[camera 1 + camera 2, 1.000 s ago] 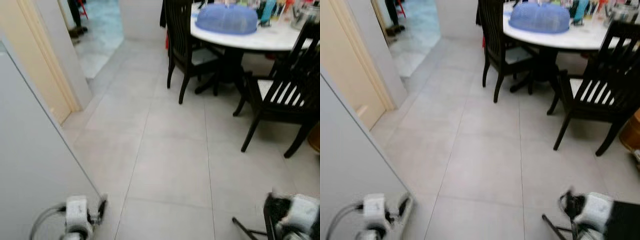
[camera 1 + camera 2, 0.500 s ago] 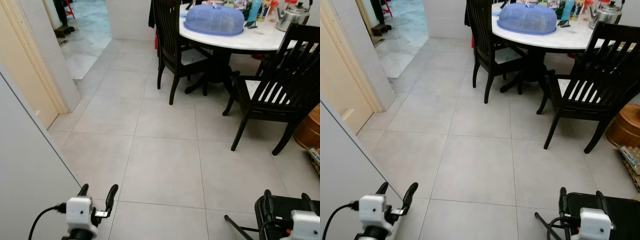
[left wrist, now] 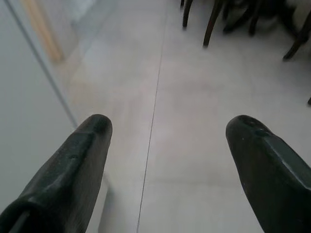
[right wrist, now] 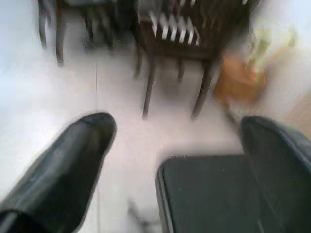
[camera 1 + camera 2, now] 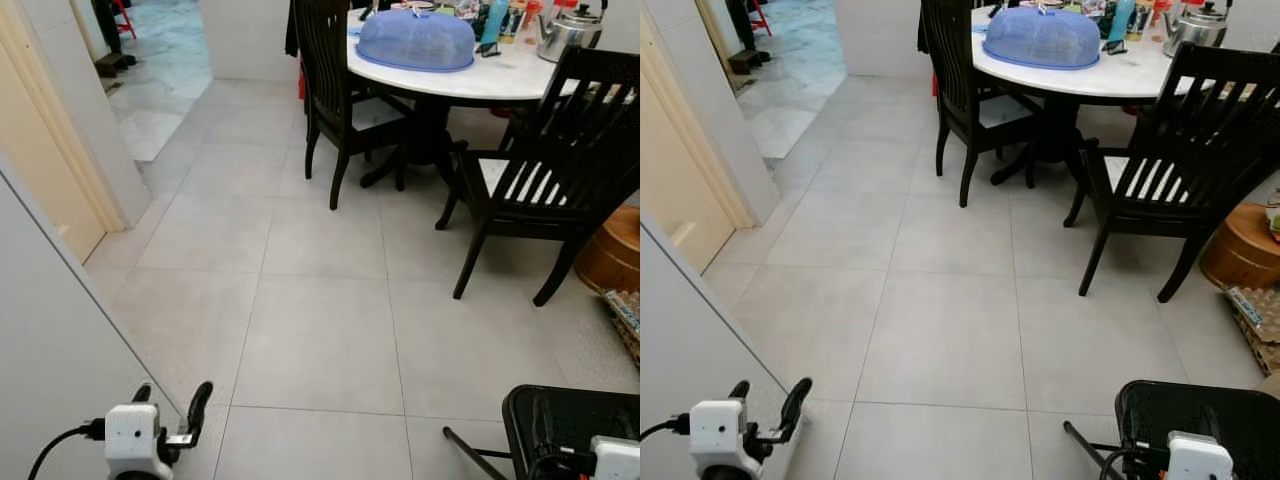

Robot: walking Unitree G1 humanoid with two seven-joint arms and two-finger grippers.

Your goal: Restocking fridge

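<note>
**Grey tiles, black chairs, one blue dome**

The floor (image 5: 320, 330) is pale grey tile with thin darker grout lines. The chairs (image 5: 540, 190) are black, one with a white-striped seat. The round worktop (image 5: 500, 80) is white, bearing a translucent blue mesh cover (image 5: 415, 40) and a silver kettle (image 5: 560, 30). At 9 o'clock the door frame (image 5: 50, 160) is cream. Each hand (image 3: 167, 160) has black fingers (image 3: 73, 165).

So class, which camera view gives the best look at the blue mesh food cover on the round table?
The right eye view: the blue mesh food cover sits whole and sharp on the round table. The left eye view shows it equally whole; the wrist views catch chair legs and floor instead.
</note>
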